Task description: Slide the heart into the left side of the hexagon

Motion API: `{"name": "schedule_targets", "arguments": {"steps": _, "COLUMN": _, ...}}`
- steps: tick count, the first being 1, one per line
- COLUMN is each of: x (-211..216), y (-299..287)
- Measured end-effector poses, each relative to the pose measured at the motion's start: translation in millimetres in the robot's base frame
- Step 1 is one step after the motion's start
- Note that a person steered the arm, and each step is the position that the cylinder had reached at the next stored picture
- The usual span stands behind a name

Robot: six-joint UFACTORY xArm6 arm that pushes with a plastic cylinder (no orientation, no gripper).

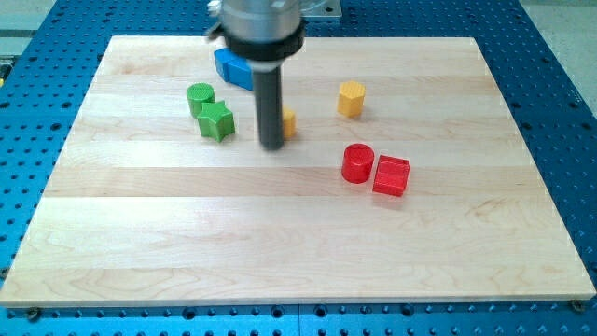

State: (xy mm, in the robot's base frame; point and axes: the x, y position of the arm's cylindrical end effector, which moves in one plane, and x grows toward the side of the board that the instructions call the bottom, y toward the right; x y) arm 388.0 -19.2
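Note:
My tip (271, 146) rests on the wooden board, just left of a yellow block (288, 122) that the rod mostly hides; its shape cannot be made out. A yellow hexagon (351, 98) stands farther to the view's right and slightly higher, apart from the hidden block.
A green round block (200, 97) and a green star (216, 120) sit left of my tip, touching each other. A blue block (231, 68) lies at the view's top, partly behind the rod. A red cylinder (357, 162) and a red cube (391, 175) stand side by side at lower right.

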Motion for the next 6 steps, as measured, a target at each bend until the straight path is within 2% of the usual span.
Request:
{"name": "schedule_targets", "arguments": {"steps": 1, "x": -19, "y": 6}}
{"name": "schedule_targets", "arguments": {"steps": 2, "x": -34, "y": -32}}
{"name": "schedule_targets", "arguments": {"steps": 3, "x": -46, "y": -11}}
{"name": "schedule_targets", "arguments": {"steps": 6, "x": -42, "y": 70}}
